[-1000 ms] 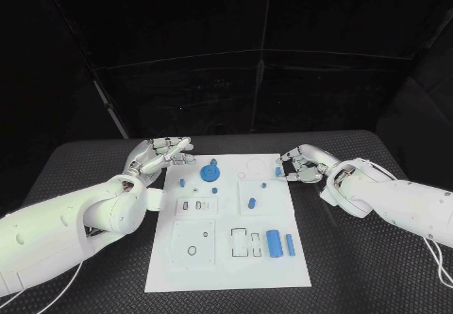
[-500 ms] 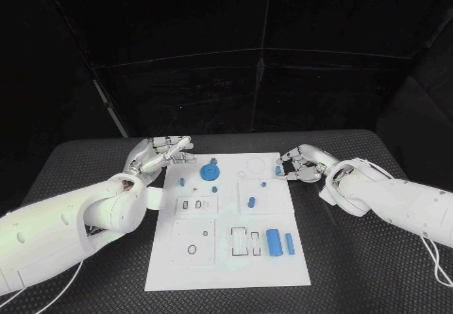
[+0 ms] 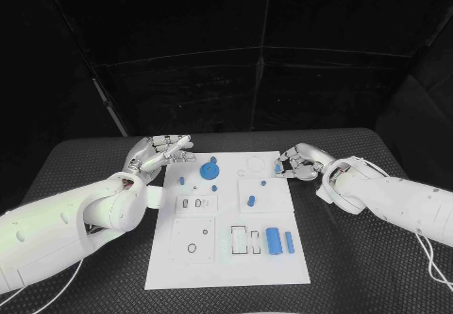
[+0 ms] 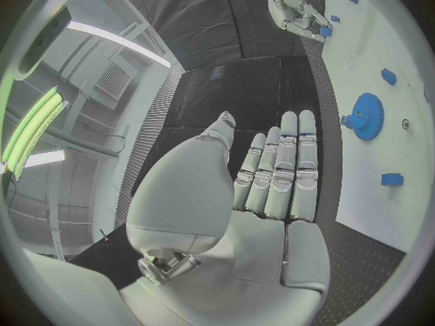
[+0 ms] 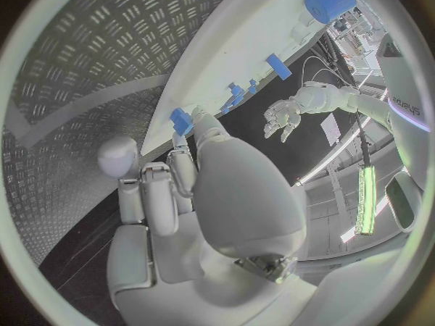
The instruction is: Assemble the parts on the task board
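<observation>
The white task board [image 3: 222, 261] lies in the middle of the table. On it sit a blue gear [image 3: 209, 172] [image 4: 367, 116], a blue cylinder [image 3: 273, 242] [image 5: 328, 3] beside a thin blue bar [image 3: 290, 243], and several small blue pieces. My right hand [image 3: 302, 163] [image 5: 209, 188] hovers at the board's far right edge. It is closing its fingertips around a small blue part [image 3: 279, 171] [image 5: 181, 119]. My left hand [image 3: 160, 152] [image 4: 267, 188] is held up by the far left corner with straight fingers and holds nothing.
Black ribbed table mat [image 3: 368, 261] surrounds the board on all sides. Several empty slots and holes [image 3: 245, 242] mark the board's near half. Dark curtain walls stand behind the table.
Both hands have stayed in place. The small blue part is not yet pinched in my right hand, and the pieces on the board have not moved.
</observation>
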Robot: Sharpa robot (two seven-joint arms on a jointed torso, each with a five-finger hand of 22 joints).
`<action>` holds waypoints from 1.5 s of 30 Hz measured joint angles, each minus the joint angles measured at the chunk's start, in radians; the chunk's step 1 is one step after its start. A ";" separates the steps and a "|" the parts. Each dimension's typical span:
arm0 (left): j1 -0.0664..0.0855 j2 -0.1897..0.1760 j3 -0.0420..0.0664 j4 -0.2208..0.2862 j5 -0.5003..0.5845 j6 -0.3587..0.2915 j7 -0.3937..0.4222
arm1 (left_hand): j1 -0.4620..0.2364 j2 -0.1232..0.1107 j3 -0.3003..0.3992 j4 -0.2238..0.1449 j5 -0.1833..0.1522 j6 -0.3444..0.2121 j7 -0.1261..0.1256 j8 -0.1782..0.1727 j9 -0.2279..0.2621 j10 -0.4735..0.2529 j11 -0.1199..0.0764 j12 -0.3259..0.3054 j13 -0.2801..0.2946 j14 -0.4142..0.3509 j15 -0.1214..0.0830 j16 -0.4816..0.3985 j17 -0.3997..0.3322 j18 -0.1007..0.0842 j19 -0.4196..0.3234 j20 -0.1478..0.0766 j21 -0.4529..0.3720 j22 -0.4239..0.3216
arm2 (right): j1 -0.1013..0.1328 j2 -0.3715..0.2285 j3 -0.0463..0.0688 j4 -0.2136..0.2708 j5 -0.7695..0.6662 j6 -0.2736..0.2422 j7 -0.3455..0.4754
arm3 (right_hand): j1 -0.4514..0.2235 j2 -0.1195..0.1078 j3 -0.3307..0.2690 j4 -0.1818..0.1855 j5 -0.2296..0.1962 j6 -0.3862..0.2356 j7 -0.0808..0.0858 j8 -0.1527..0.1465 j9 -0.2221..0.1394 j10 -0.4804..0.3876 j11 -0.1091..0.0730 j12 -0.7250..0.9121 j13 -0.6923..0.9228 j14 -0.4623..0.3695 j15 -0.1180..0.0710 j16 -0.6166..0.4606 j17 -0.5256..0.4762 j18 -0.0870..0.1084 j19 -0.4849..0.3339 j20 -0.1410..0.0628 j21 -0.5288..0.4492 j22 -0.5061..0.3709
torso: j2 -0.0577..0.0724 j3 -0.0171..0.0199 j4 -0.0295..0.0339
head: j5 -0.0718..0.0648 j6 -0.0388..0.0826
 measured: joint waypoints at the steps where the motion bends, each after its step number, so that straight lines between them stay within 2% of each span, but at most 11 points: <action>1: 0.000 0.000 0.000 0.000 0.000 0.000 0.000 | 0.000 0.000 0.000 0.000 0.000 0.000 0.000 0.000 0.000 0.000 0.000 0.000 0.000 0.000 0.000 0.000 0.000 0.000 0.000 0.000 0.000 0.000 | 0.000 0.001 0.000 -0.001 0.000 0.001 0.000 | 0.000 0.000 0.000 0.000 0.000 0.000 0.000 0.000 0.000 0.000 0.000 0.000 0.000 -0.002 -0.002 0.000 0.000 0.000 0.000 0.000 0.000 0.000 | 0.000 0.0000 0.0000 | -0.001 -0.001; 15: 0.000 -0.001 0.000 0.001 0.000 0.001 -0.001 | 0.005 0.005 0.000 0.000 0.000 0.000 0.000 0.000 0.000 0.000 0.000 0.000 0.000 0.000 0.000 0.000 0.001 0.000 0.000 0.000 0.000 0.000 | 0.000 0.006 0.000 -0.006 0.000 0.008 -0.006 | 0.012 0.012 0.013 -0.013 -0.006 0.021 -0.005 0.004 0.000 0.004 -0.004 0.007 0.006 -0.002 -0.001 0.000 0.000 0.000 0.000 -0.007 0.000 0.003 | 0.000 0.0007 0.0000 | -0.002 -0.005; 21: 0.000 -0.002 0.000 0.001 0.000 0.002 -0.001 | 0.005 0.005 0.000 0.000 0.000 0.000 0.000 0.000 0.000 0.000 0.000 0.000 0.000 0.000 0.000 0.000 0.001 0.000 0.000 0.000 0.000 0.000 | 0.000 0.007 0.000 -0.007 -0.003 0.009 -0.012 | 0.019 0.019 0.019 -0.019 -0.014 0.028 -0.008 0.008 0.000 0.005 -0.005 0.007 0.007 -0.001 -0.008 0.000 0.000 0.000 0.003 -0.010 0.000 0.007 | 0.000 0.0009 0.0000 | -0.002 -0.007; 27: 0.000 -0.002 0.000 0.001 0.000 0.003 -0.002 | 0.005 0.005 0.000 0.000 0.000 0.000 0.000 0.000 0.000 0.000 0.000 0.000 0.000 0.000 0.000 0.000 0.001 0.000 0.000 0.000 0.000 -0.001 | 0.000 0.007 0.000 -0.009 -0.009 0.008 -0.021 | 0.025 0.031 0.033 -0.033 -0.039 0.040 -0.014 0.008 -0.003 0.006 -0.006 0.007 0.013 -0.002 -0.009 0.000 0.000 0.000 0.003 -0.011 0.004 0.008 | 0.000 0.0011 0.0005 | -0.001 -0.008; 29: 0.000 -0.002 0.000 0.001 0.000 0.003 -0.002 | 0.005 0.005 0.000 0.000 0.000 0.000 0.000 0.000 0.000 0.000 0.000 0.000 0.000 0.000 0.000 0.000 0.001 0.000 0.000 0.000 0.000 -0.001 | 0.000 0.007 0.000 -0.010 -0.012 0.008 -0.023 | 0.026 0.035 0.038 -0.037 -0.047 0.043 -0.011 0.008 -0.003 0.006 -0.006 0.007 0.013 0.000 -0.010 0.000 0.000 0.000 0.005 -0.013 0.004 0.008 | -0.001 0.0011 0.0006 | -0.001 -0.008; 35: 0.000 -0.003 0.000 0.002 0.000 0.003 -0.002 | 0.005 0.005 0.000 0.000 0.000 0.000 0.000 0.000 0.000 0.000 0.000 0.000 0.000 0.000 0.000 0.000 0.001 0.000 0.000 0.000 0.000 -0.001 | 0.000 0.009 0.000 -0.009 -0.018 0.005 -0.029 | 0.029 0.046 0.058 -0.049 -0.060 0.064 -0.019 0.014 -0.006 0.006 -0.006 0.009 0.013 -0.002 -0.016 0.000 0.000 0.000 0.007 -0.015 0.004 0.009 | -0.001 0.0012 0.0006 | -0.001 -0.009; 39: 0.000 -0.004 0.000 0.002 0.000 0.004 -0.002 | 0.005 0.005 0.000 0.000 0.000 0.000 0.000 0.000 0.000 0.000 0.000 0.000 0.000 0.000 0.000 0.000 0.002 0.000 0.000 0.000 0.000 -0.001 | 0.000 0.009 0.000 -0.001 -0.021 -0.002 -0.031 | 0.032 0.050 0.072 -0.055 -0.064 0.074 -0.025 0.022 -0.007 0.006 -0.006 0.008 0.013 0.000 -0.018 0.004 0.000 0.000 0.007 -0.022 0.004 0.013 | -0.001 0.0012 0.0006 | -0.001 -0.009; 45: 0.000 -0.005 0.000 0.003 0.000 0.004 -0.002 | 0.005 0.005 0.000 0.000 0.000 0.000 0.000 0.000 0.000 0.000 0.000 0.000 0.000 0.000 0.000 0.000 0.002 0.000 0.000 0.000 0.000 -0.001 | 0.000 0.002 0.001 0.035 -0.023 -0.019 -0.032 | 0.026 0.056 0.081 -0.061 -0.067 0.081 -0.024 0.027 -0.006 0.006 -0.006 0.014 0.022 -0.001 -0.023 0.004 0.000 0.000 0.011 -0.025 0.004 0.014 | -0.001 0.0013 0.0002 | 0.000 -0.010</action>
